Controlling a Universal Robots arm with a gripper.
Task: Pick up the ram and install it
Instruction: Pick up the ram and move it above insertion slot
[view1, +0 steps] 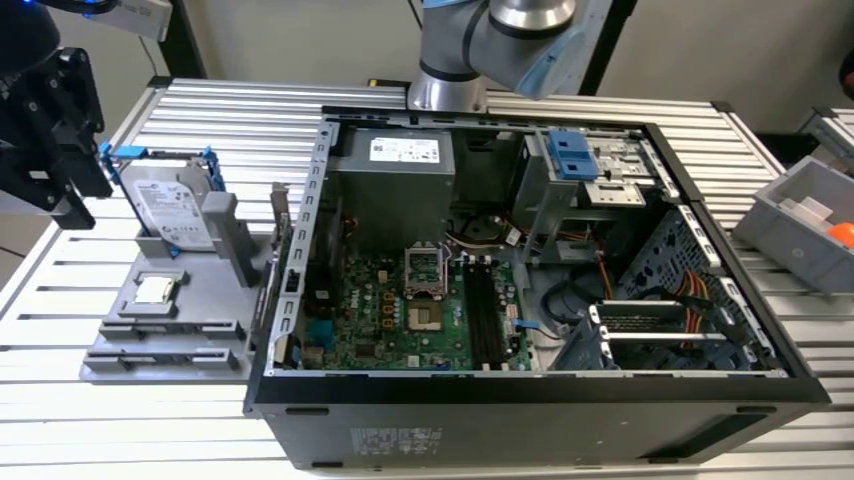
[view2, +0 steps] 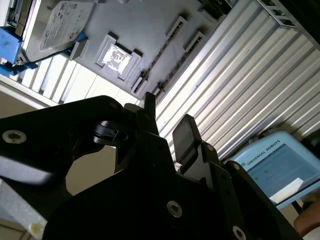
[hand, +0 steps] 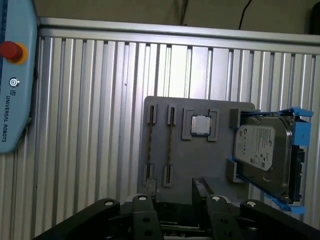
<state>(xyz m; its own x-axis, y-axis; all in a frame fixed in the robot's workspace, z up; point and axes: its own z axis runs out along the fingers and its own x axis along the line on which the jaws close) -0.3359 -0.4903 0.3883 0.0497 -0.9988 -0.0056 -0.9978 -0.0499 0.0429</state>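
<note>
The pincer is held spread and empty, facing the grey holder; there the ram is stood on edge, presumably so it can be straddled; the open case lies to the exterior view's right.

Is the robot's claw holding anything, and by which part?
Nothing is held. The gripper is empty, with its fingers apart, near the grey tray where the ram lies.

Black pincer, grey tray, blue-edged drive
</note>
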